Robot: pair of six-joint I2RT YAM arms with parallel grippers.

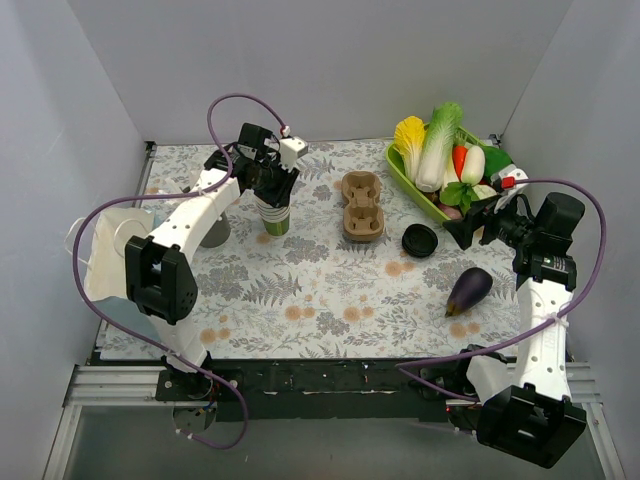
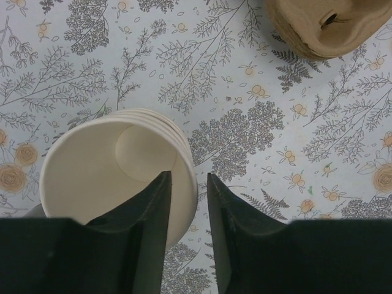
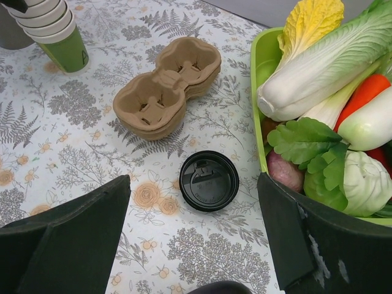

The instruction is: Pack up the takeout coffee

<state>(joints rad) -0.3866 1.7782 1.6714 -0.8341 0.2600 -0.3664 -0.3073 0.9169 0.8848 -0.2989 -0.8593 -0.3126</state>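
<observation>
eggplant (image 1: 468, 291): lies on the floral surface (image 1: 300, 300), lower right of the top view, on its own.
right tool (image 3: 193, 182): released, jaws spread wide with nothing between them (it hovers above the surface, right of centre).
loose black lid (image 1: 419, 240): flat on the surface, just left of the right tool, near the cup carrier.
cup carrier (image 3: 166, 86): brown pulp, centre of the top view, wells unfilled.
paper bag (image 1: 105, 250): white, at the left edge.
stack of cups (image 2: 110, 171): upright, upper left of centre.
left tool (image 2: 188, 177): jaws narrowed astride the top cup's rim, one finger inside, one outside; cannot tell whether it pinches.
green tray (image 3: 262, 67): upper right, heaped with vegetables.
takeout coffee: cannot tell where; no lidded cup shows.
</observation>
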